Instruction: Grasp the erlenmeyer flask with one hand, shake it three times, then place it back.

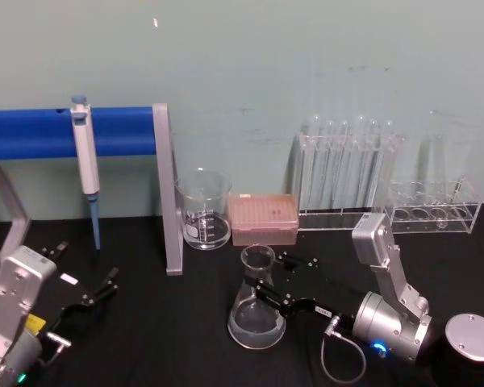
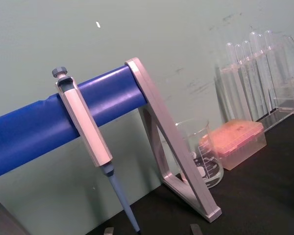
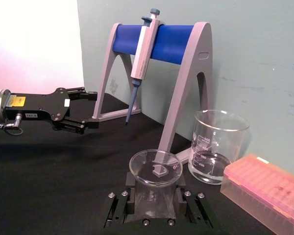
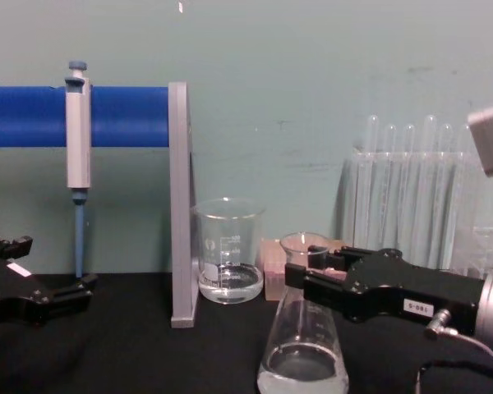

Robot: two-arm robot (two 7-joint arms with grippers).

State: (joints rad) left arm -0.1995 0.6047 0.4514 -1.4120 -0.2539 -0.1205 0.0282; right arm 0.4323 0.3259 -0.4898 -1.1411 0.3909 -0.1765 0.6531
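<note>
1. Blue roller bar on grey metal legs, the pipette stand (image 1: 165, 193) is the biggest thing I could hit. Its near leg stands just left of the flask, and a white-and-blue pipette (image 1: 85, 157) hangs from the bar. A wide sideways shake would knock the leg.
2. Behind the right arm is the clear rack of thin test tubes (image 1: 347, 165). If the wrist swings back during the shake, I judge it could clip the rack.
3. The erlenmeyer flask (image 1: 255, 322) is clear conical glass with a narrow neck. It appears to rest on the black tabletop (image 1: 177, 347), in front of the beaker and the box. The black two-finger right gripper (image 1: 266, 280) is clamped on its neck, and in the right wrist view the pads (image 3: 131, 196) look pressed to the glass on both sides (I can make out no gap). The glass is smooth and the weight hangs low, so it may slip or pivot when shaken.
4. The straight-walled glass beaker (image 1: 203, 211) and the pink plastic tip box (image 1: 263, 218) stand just behind the flask. A put-down that drifts away from me could land on either of them.
5. The black left gripper (image 3: 90, 108) sits idle at the lower left with its fingers spread. It is well apart from the flask, so I rate it a low risk.
6. The little clear liquid (image 4: 302, 379) lies under an open mouth, so a hard jerk or tilt might splash it out.
</note>
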